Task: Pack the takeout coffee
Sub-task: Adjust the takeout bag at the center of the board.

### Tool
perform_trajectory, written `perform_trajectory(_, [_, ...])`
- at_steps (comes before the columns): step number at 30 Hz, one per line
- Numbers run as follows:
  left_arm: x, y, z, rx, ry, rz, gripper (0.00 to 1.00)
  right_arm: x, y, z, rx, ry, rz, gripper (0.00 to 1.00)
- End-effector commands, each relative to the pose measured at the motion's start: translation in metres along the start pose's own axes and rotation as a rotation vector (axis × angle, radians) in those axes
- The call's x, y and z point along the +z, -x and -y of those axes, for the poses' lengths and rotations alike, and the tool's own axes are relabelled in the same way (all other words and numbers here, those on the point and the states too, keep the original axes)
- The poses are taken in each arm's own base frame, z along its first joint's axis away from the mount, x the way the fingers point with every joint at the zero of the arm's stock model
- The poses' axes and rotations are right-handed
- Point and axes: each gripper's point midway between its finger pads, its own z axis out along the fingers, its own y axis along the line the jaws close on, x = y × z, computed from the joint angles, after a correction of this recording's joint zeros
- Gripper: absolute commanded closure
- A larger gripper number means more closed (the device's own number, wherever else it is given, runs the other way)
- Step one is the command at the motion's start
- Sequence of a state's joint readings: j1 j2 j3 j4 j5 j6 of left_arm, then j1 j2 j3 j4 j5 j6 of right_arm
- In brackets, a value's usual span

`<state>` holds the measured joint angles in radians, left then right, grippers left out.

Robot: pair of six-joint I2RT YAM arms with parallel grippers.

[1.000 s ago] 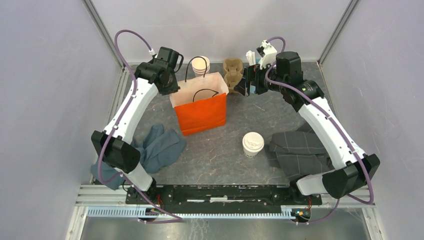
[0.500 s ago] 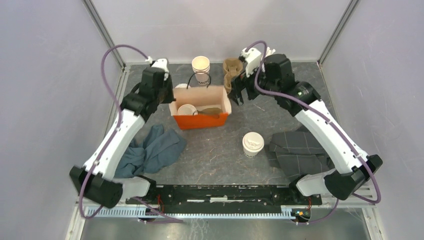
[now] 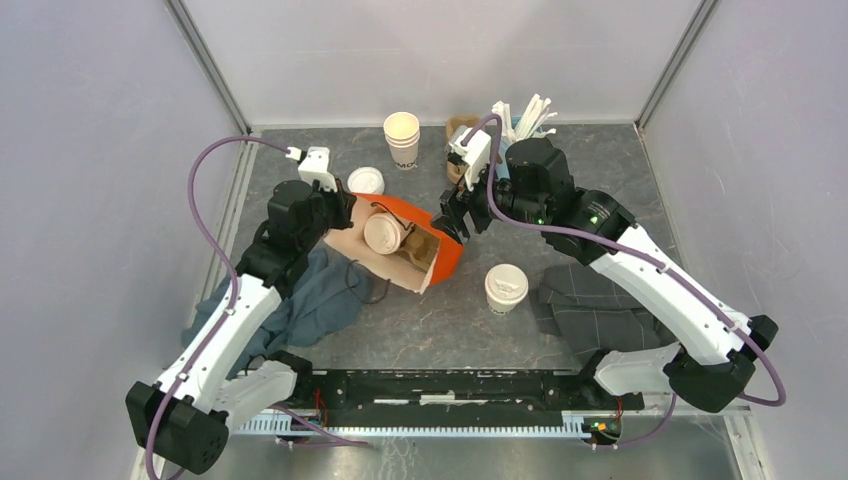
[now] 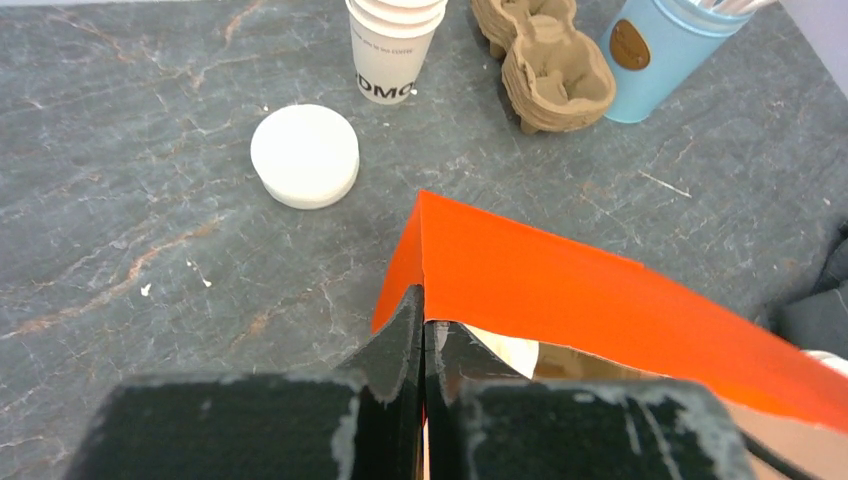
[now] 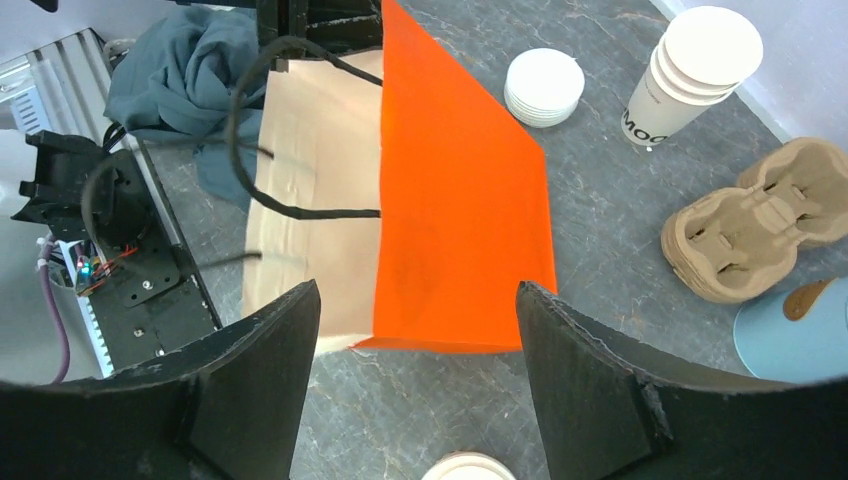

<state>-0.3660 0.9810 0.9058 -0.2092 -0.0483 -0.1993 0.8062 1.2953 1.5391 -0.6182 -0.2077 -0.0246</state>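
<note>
An orange paper bag (image 3: 448, 262) is tipped over, its mouth facing front-left. One lidded takeout coffee cup (image 3: 383, 233) sits inside it beside a brown cup carrier (image 3: 421, 246). The second lidded cup (image 3: 506, 287) stands on the table to the bag's right; its lid edge shows in the right wrist view (image 5: 468, 468). My left gripper (image 3: 337, 214) is shut on the bag's rim, with the orange paper (image 4: 560, 290) pinched between its fingertips (image 4: 405, 325). My right gripper (image 3: 455, 214) is open and empty just above the bag's base (image 5: 460, 200).
At the back are a stack of lidless cups (image 3: 402, 139), a stack of loose lids (image 3: 366, 180), spare carriers (image 3: 461, 131) and a blue holder (image 4: 660, 45) with white sticks (image 3: 527, 114). A blue-grey cloth (image 3: 312, 300) lies front-left, a grey cloth (image 3: 592, 310) front-right.
The bag has gone from upright to tipped toward the front-left, its rim pulled by my left gripper. My right gripper has moved forward and slightly up beside the bag's base.
</note>
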Motion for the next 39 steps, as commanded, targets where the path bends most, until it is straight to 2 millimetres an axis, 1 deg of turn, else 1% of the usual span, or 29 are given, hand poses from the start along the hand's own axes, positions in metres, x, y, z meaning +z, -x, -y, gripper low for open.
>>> perform_trajectory(1, [-0.007,0.029,0.010,0.025,-0.051,0.124,0.98,-0.006,0.010,-0.006,-0.015,0.008,0.041,0.22])
perform_trajectory(6, [-0.014,0.028,0.007,0.003,-0.037,0.133,0.98,-0.011,-0.002,-0.019,-0.050,0.054,0.019,0.22])
perform_trajectory(12, [-0.022,0.020,0.009,-0.085,-0.057,0.166,0.98,-0.012,-0.015,-0.051,-0.073,0.167,0.032,0.23])
perform_trajectory(17, [-0.026,0.009,0.008,-0.118,-0.058,0.163,0.98,-0.008,-0.025,-0.062,-0.088,0.188,0.010,0.24])
perform_trajectory(19, [-0.027,0.008,0.008,-0.130,-0.059,0.165,0.98,-0.006,-0.027,-0.070,-0.097,0.206,0.002,0.24])
perform_trajectory(24, [-0.031,0.008,0.007,-0.154,-0.046,0.146,0.98,-0.002,-0.022,-0.097,-0.122,0.240,-0.008,0.26])
perform_trajectory(27, [-0.034,0.008,0.006,-0.181,-0.034,0.142,0.98,0.001,-0.014,-0.116,-0.121,0.261,0.003,0.33])
perform_trajectory(29, [-0.035,0.007,0.003,-0.204,-0.012,0.127,0.98,0.002,-0.012,-0.123,-0.114,0.254,0.009,0.38])
perform_trajectory(31, [-0.036,0.005,-0.001,-0.229,0.022,0.103,0.98,0.001,-0.012,-0.125,-0.113,0.226,0.014,0.39])
perform_trajectory(32, [-0.036,0.004,-0.004,-0.240,0.044,0.090,0.98,-0.001,-0.011,-0.122,-0.083,0.200,0.016,0.37])
perform_trajectory(35, [-0.040,0.001,-0.009,-0.268,0.096,0.038,0.98,-0.014,-0.007,-0.100,-0.043,0.076,0.025,0.26])
perform_trajectory(37, [-0.043,0.001,-0.013,-0.297,0.129,0.018,0.98,-0.024,-0.001,-0.088,0.001,0.008,0.038,0.24])
perform_trajectory(39, [-0.046,-0.002,-0.015,-0.328,0.155,-0.013,0.98,-0.029,0.008,-0.091,0.069,0.007,0.055,0.24])
